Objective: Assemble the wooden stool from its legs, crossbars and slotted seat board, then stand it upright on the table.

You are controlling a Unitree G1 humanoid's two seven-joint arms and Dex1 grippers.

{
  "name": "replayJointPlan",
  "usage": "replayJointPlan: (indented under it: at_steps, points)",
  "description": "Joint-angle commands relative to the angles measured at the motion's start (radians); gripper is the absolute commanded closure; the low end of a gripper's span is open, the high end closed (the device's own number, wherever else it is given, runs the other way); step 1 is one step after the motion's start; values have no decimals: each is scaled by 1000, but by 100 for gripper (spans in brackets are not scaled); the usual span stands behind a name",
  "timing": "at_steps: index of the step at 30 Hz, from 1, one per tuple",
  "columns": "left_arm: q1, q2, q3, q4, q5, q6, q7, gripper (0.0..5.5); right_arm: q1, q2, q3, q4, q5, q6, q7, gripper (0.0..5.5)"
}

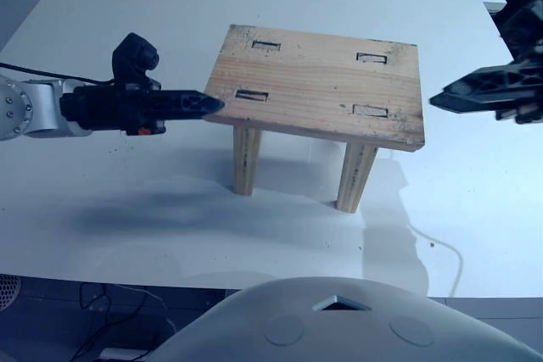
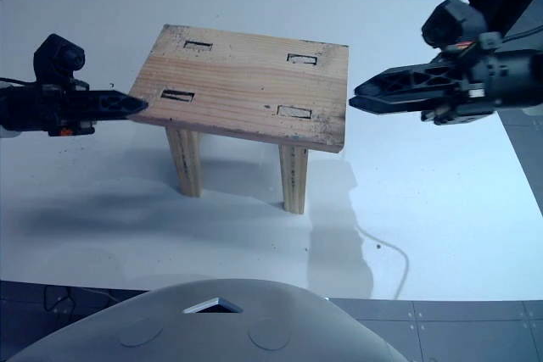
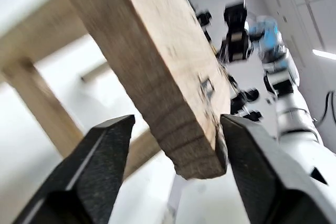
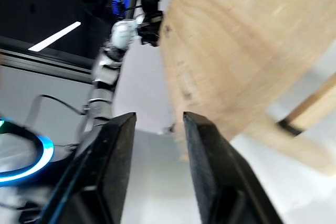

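Four rectangular slots [image 1: 252, 96] show in the top of the pale wooden seat board [image 1: 322, 82], and each looks filled, which suggests the leg tenons are already seated. The assembled light-wood stool stands upright near the middle of the white table [image 1: 127, 209], its seat level and two square front legs [image 1: 246, 158] planted on the surface. The back legs are hidden beneath the board. In the left wrist view a wooden crossbar [image 3: 140, 153] appears to run under the seat.

By that evidence the build is essentially complete: legs, bars and seat are joined and the stool is on its feet. What seems left is only letting go and drawing the arms clear.

At the seat's left edge, the black left gripper [image 1: 214, 105] has its fingers [image 3: 100, 166] spread, with the board's near corner between them, not visibly pinched. On the other side, the black right gripper [image 2: 356, 95] sits just beside the seat's right edge at board height, its two fingers [image 4: 113, 150] parted with a gap and nothing held between them.
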State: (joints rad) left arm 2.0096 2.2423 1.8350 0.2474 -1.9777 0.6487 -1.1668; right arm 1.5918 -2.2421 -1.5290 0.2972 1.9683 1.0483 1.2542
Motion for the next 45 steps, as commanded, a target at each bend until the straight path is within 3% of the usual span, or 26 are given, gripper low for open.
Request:
replayJointPlan:
  at_steps: [1,5,7,9,11,13,16,20,24,27,31,36,40,45]
  points:
    - [78,8,214,9,5,14,-93,175,281,-9,-328,-5,4,-174,-196,301]
    - [165,-93,237,-88,5,-212,-52,153,537,-9,-652,7,4,-438,-412,282]
    - [278,-67,311,-46,5,-333,47,153,684,-9,-737,-85,4,-687,-585,282]
    - [361,-50,287,-89,5,-614,271,153,774,-9,-676,-234,4,-1008,-808,282]
    - [333,-46,123,-154,6,-869,483,153,737,-9,-465,-320,4,-1250,-955,282]
    - [273,-25,-43,-182,19,-1015,599,153,674,-9,-272,-351,-41,-1379,-1022,282]
    - [231,6,-231,-195,226,-1181,822,153,628,-9,-60,-372,-340,-1471,-1179,282]
    - [258,9,-405,-240,538,-1286,1173,153,674,-9,68,-428,-491,-1538,-1436,282]
    - [347,9,-490,-333,628,-1350,1423,153,712,-9,131,-463,-556,-1587,-1634,282]
    - [395,9,-508,-404,735,-1319,1587,153,764,-9,147,-482,-499,-1635,-1642,282]
    - [375,9,-512,-454,743,-1349,1677,153,743,-9,157,-486,-408,-1630,-1607,282]
    - [273,9,-498,-407,712,-1365,1697,153,336,-9,115,-311,-451,-1360,-1371,282]
    - [215,9,-502,-342,690,-1340,1685,153,5,-9,92,-26,-720,-1131,-1175,282]
    - [172,9,-514,-248,680,-1328,1672,153,-205,-9,176,434,-1431,-1069,-1153,282]
